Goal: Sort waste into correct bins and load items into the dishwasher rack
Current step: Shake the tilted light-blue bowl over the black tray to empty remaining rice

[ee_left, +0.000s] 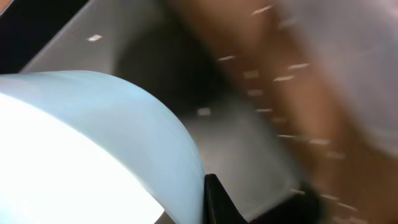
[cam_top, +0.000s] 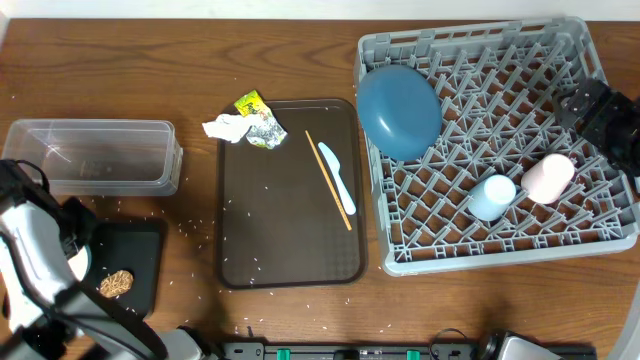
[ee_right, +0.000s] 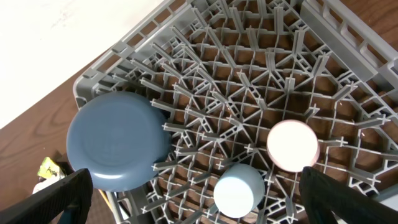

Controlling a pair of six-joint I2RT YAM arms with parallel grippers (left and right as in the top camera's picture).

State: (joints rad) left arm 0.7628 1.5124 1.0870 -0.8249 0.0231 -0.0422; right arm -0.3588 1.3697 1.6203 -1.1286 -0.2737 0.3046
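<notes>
Below the right gripper [ee_right: 198,186]: one grey rack [cam_top: 500,250], one blue plate [cam_top: 400,110], one pink cup [cam_top: 549,178], one light blue cup [cam_top: 492,196]. Well to its left: one brown tray [cam_top: 290,240], one knife [cam_top: 338,177], one chopstick [cam_top: 313,148], one paper ball [cam_top: 225,127], two wrappers [cam_top: 250,103] [cam_top: 268,132]. By the left gripper [cam_top: 74,250]: one bowl [ee_left: 93,149], one clear tub [cam_top: 100,155], one black tray [cam_top: 145,250], one food lump [cam_top: 116,283].

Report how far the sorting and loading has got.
Done: blue plate, light blue cup and pink cup in the rack; brown lump in the black tray. In hand: left claw grips the bowl. Left: knife, chopstick, crumpled paper, wrappers on the brown tray.
</notes>
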